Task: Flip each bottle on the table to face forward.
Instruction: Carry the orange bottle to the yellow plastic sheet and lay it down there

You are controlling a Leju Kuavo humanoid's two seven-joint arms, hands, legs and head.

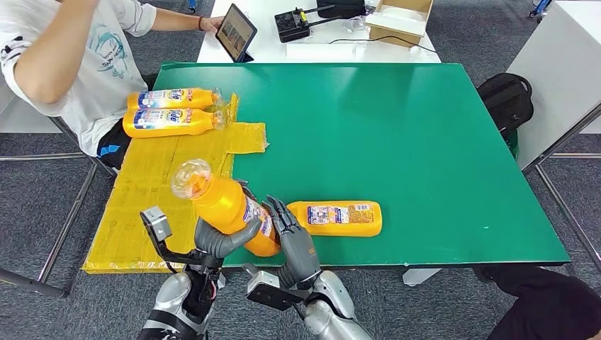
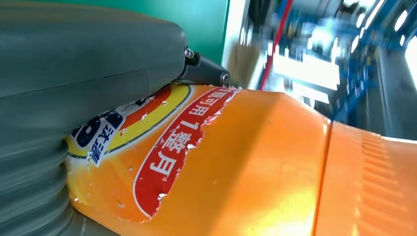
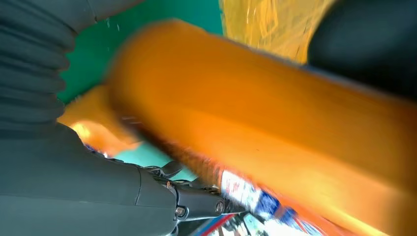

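Note:
An orange bottle (image 1: 225,205) with a clear cap is lifted off the table near its front edge, tilted with the cap up and to the left. My left hand (image 1: 221,239) grips its lower body from the left. My right hand (image 1: 292,238) presses against it from the right. The left wrist view shows the bottle's (image 2: 236,167) red and yellow label close up; the right wrist view shows its body (image 3: 275,118) blurred. A second orange bottle (image 1: 334,217) lies on the green table (image 1: 397,134) just right of my hands. Two more bottles (image 1: 172,98) (image 1: 173,122) lie side by side at the far left.
A yellow taped sheet (image 1: 149,191) covers the table's left part. A person in a white shirt (image 1: 71,64) sits at the far left corner, holding a tablet (image 1: 236,32). A white table with a box (image 1: 401,17) stands behind. A black bag (image 1: 507,99) sits right of the table.

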